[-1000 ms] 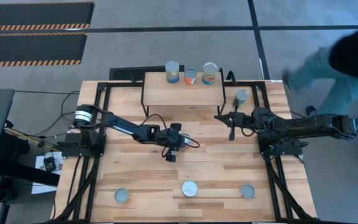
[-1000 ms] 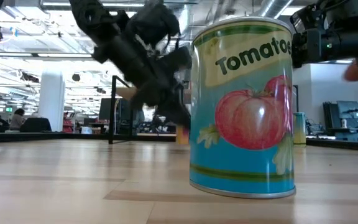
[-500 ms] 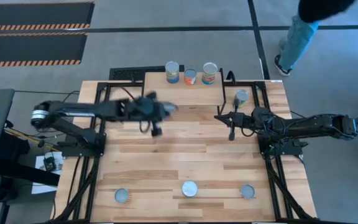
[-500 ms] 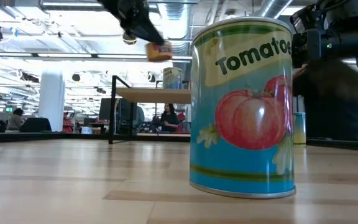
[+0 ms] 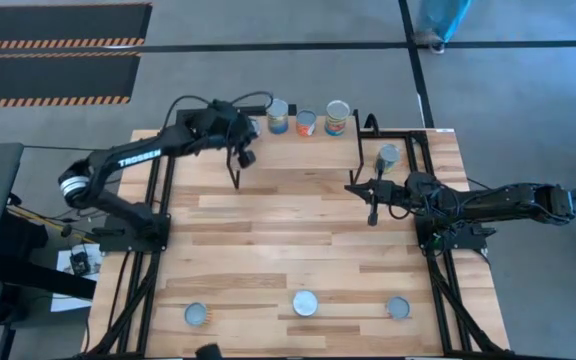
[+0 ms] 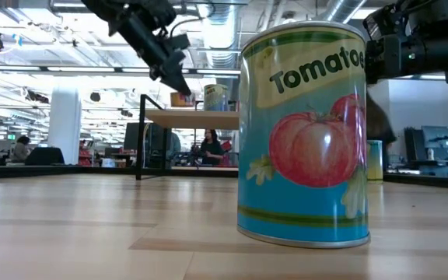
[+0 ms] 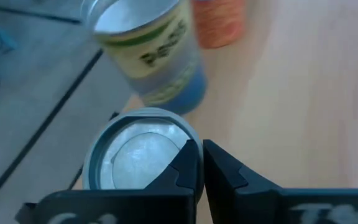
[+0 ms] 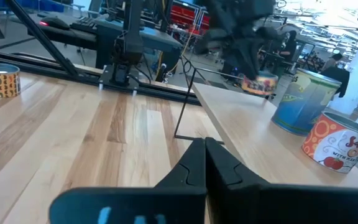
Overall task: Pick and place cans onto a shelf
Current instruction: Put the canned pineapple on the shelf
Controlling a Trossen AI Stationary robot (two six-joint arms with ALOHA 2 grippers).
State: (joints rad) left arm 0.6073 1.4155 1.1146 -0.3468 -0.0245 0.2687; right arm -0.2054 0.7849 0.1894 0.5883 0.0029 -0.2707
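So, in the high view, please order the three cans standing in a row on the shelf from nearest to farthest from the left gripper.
Measured from the left gripper, at the shelf's left end:
1. Blue can, left end of the row.
2. Orange-red can, middle.
3. Can with the red-and-yellow label, right end.

Seven cans point(image 5: 337, 117) show plainly, probably an eighth can point(image 7: 138, 155) by the left hand point(image 7: 201, 148), and one shelf point(image 5: 298, 150).
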